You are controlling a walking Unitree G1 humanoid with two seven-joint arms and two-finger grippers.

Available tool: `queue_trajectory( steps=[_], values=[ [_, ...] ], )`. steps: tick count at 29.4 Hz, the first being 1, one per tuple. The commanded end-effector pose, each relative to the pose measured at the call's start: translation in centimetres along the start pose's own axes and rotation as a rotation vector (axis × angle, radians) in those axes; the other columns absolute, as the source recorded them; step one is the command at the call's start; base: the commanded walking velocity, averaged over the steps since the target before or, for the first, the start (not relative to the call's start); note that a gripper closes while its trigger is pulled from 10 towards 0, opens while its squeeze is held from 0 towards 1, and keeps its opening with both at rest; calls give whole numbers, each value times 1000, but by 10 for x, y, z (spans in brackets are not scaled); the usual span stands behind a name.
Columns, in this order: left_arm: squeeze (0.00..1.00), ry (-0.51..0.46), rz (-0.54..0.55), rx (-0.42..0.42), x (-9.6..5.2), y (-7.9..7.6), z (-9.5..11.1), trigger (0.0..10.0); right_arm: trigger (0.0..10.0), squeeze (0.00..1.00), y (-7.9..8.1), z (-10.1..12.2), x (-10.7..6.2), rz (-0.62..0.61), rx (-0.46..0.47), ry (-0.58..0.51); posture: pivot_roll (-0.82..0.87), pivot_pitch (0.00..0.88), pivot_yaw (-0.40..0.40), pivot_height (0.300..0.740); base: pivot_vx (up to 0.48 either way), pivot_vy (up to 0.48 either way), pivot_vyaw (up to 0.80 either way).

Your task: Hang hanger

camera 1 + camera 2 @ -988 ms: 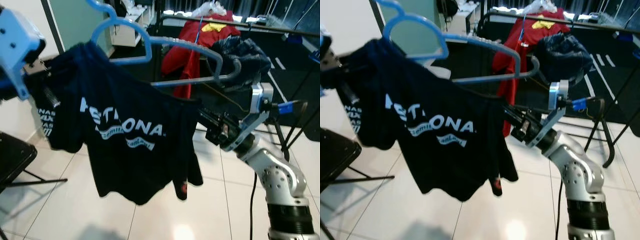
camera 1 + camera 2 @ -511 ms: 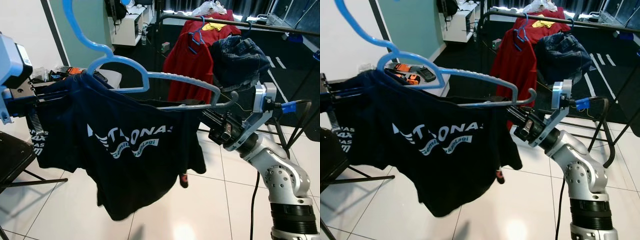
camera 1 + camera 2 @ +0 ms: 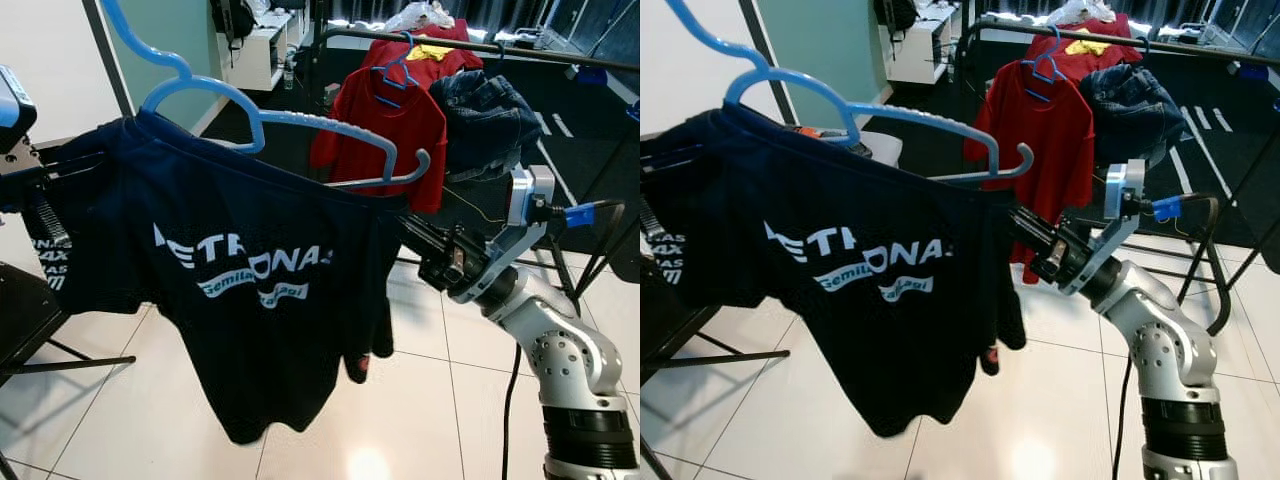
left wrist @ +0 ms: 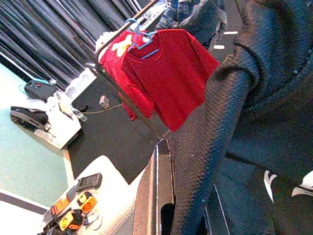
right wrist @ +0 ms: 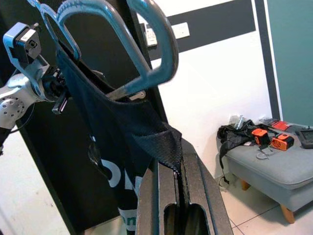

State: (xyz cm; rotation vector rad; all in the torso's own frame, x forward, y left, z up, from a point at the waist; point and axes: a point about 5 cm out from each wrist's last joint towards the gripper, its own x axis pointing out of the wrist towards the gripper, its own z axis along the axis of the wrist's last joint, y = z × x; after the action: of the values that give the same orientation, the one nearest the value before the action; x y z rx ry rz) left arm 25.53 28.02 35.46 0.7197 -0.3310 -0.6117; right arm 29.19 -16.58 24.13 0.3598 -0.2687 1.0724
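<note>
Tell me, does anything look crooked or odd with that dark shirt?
Yes. The dark navy printed T-shirt sits lopsided on the light blue plastic hanger, which tilts down toward the right gripper. That gripper and the left gripper each pinch a shirt edge.

Bright, even indoor light fills the room, with a glare patch on the glossy floor tiles; head views sharp, wrist views soft close up.

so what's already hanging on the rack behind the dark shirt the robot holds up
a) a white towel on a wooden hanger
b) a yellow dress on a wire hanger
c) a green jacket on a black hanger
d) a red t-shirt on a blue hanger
d: a red t-shirt hangs from a blue hanger on the rack, behind the dark shirt.
</note>
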Motion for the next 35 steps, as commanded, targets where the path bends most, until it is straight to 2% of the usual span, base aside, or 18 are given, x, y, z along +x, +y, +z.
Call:
queue_trajectory(
  steps=[1, 3, 5, 14, 21, 23, 27, 31, 35],
  values=[
    [0, 3, 12, 10, -9, 5, 3, 10000, 0, 0, 1, 2, -4, -4, -9, -10, -46, 86, 3, 740, 0, 0, 0],
    [0, 9, -45, -31, -16, -2, 0, 10000, 0, 0, -1, 3, -7, -14, -16, -6, -47, 89, 3, 740, 0, 0, 0],
    [0, 55, -85, -38, -22, -6, -5, 10000, 0, 0, -2, 6, -9, -23, -24, -6, -47, 90, 4, 740, 0, 0, 0],
    [0, 128, -135, -43, -31, -9, -16, 10000, 0, 0, -4, 8, -10, -29, -32, -8, -43, 91, 4, 740, 0, 0, 0],
    [0, 191, -126, -31, -37, -7, -25, 10000, 0, 0, -4, 8, -10, -26, -35, -5, -47, 89, 2, 740, 0, 0, 0],
    [0, 250, -141, -13, -41, -9, -32, 10000, 0, 0, -4, 10, -11, -24, -39, -1, -49, 87, 1, 740, 0, 0, 0],
    [0, 270, -137, -2, -43, -8, -34, 10000, 0, 0, -4, 10, -12, -23, -41, 2, -50, 88, 1, 740, 0, 0, 0],
    [0, 326, -86, 18, -49, -1, -43, 10000, 0, 0, -4, 9, -12, -20, -41, 6, -51, 86, 2, 740, 0, 0, 0],
    [0, 401, -93, 24, -56, -3, -57, 10000, 0, 0, -3, 9, -12, -17, -44, 13, -51, 84, 1, 740, 0, 0, 0]
  ],
)
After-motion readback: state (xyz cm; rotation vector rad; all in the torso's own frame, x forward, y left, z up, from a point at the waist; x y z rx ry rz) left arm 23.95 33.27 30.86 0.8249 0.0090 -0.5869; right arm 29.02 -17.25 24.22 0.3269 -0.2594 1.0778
